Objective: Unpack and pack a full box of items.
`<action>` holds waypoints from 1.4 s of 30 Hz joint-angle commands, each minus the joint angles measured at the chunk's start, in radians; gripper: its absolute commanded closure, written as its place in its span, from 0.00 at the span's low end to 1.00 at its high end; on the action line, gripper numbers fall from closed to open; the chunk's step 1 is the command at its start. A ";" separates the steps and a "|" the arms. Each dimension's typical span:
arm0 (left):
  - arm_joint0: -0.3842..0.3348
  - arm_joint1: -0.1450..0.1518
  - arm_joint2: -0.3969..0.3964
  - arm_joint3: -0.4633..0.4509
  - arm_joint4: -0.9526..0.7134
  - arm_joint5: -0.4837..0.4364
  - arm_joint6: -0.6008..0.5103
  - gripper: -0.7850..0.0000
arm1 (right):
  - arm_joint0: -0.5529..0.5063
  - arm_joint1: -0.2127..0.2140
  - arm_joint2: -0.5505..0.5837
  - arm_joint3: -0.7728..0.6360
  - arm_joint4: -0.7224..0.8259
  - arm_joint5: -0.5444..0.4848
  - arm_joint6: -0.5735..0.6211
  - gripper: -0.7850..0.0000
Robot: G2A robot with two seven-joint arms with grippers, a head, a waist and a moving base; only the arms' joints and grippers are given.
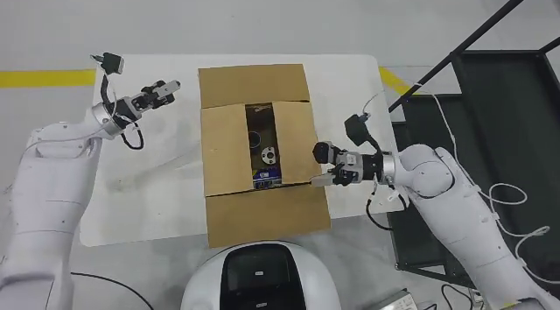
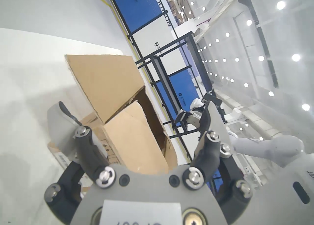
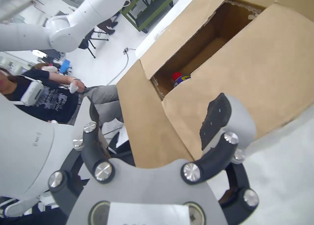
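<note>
A brown cardboard box (image 1: 254, 148) stands in the middle of the white table (image 1: 149, 187), its long flaps partly open with a gap between them. Through the gap show a blue item (image 1: 267, 172) and a round dark part (image 1: 255, 141). In the right wrist view a can with a red cap (image 3: 177, 77) lies inside the box (image 3: 220, 64). My right gripper (image 1: 320, 166) is open at the edge of the box's right flap, nothing lying between its fingers (image 3: 217, 115). My left gripper (image 1: 169, 90) hovers open and empty over the table left of the box (image 2: 117, 103).
A black metal cart (image 1: 490, 126) stands close beside the table's right edge, behind my right arm. Bare table lies to the left of the box. One outer flap (image 1: 254, 85) lies flat toward the far edge, another (image 1: 267, 215) toward the near edge.
</note>
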State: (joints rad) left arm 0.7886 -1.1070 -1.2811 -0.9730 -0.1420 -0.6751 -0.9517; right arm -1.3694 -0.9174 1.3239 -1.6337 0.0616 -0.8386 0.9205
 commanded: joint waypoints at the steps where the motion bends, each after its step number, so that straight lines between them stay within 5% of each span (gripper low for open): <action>1: -0.028 -0.005 0.020 0.031 0.020 -0.017 0.012 0.00 | -0.041 0.010 0.023 0.030 0.095 -0.022 0.038 0.00; 9: -0.123 -0.030 0.101 0.188 0.090 -0.058 0.055 0.00 | -0.092 0.025 0.045 0.075 0.179 0.000 0.061 0.00; 22: -0.123 -0.030 0.101 0.188 0.090 -0.058 0.055 0.00 | -0.092 0.025 0.045 0.075 0.179 0.000 0.061 0.00; 29: -0.101 -0.038 0.147 0.159 0.212 0.015 0.158 0.00 | -0.107 0.033 0.077 0.136 0.187 0.120 0.052 0.00; 42: -0.241 -0.116 0.264 0.438 0.127 0.007 0.145 0.00 | -0.148 0.025 -0.014 0.274 0.285 0.182 0.174 0.00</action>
State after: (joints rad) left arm 0.5548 -1.2171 -1.0242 -0.5556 -0.0093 -0.6644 -0.8027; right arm -1.5171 -0.8908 1.3241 -1.3596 0.3440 -0.6590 1.0797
